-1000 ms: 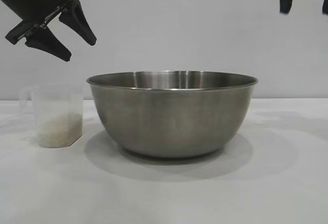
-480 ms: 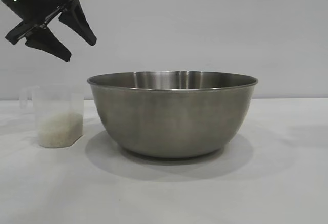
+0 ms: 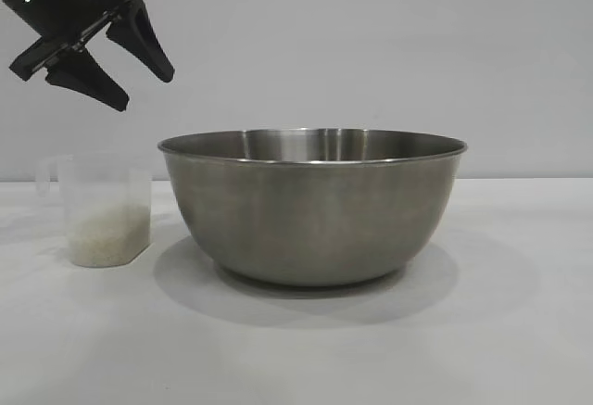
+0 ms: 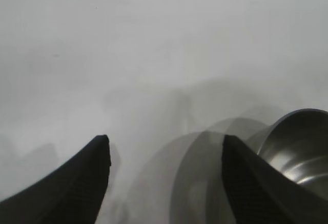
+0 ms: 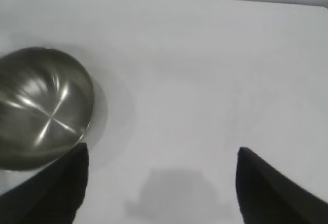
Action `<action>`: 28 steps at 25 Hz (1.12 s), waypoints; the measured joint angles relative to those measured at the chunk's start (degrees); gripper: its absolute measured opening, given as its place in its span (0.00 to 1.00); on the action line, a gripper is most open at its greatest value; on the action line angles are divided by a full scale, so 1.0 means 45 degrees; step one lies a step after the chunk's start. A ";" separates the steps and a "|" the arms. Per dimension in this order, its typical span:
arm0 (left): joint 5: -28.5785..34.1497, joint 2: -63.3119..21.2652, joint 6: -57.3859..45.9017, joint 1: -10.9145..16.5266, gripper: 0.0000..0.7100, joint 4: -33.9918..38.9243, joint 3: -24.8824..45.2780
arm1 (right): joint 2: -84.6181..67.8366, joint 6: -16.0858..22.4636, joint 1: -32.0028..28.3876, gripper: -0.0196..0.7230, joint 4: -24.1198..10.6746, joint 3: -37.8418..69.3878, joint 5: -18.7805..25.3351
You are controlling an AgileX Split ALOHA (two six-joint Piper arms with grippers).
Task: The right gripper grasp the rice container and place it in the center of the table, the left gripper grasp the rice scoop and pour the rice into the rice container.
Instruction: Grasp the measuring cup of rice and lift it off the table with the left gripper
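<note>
Black two-fingered left pincer (image 3: pixel 119 69) hangs wide open and empty above the small clear plastic rice scoop (image 3: pixel 100 208), which stands on the white matte worktop (image 3: pixel 296 349) with cream rice (image 3: pixel 109 234) low inside. Just beside it sits the big steel rice container (image 3: pixel 312 205). A clumsy descent could tip the light scoop. Only its wrist view shows the right pincer (image 5: pixel 161 183), open, empty
</note>
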 joint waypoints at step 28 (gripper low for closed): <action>0.0038 0.0000 0.0000 0.0000 0.65 0.0430 0.0000 | -0.6639 0.0000 0.0000 0.71 0.0254 0.5638 -0.1673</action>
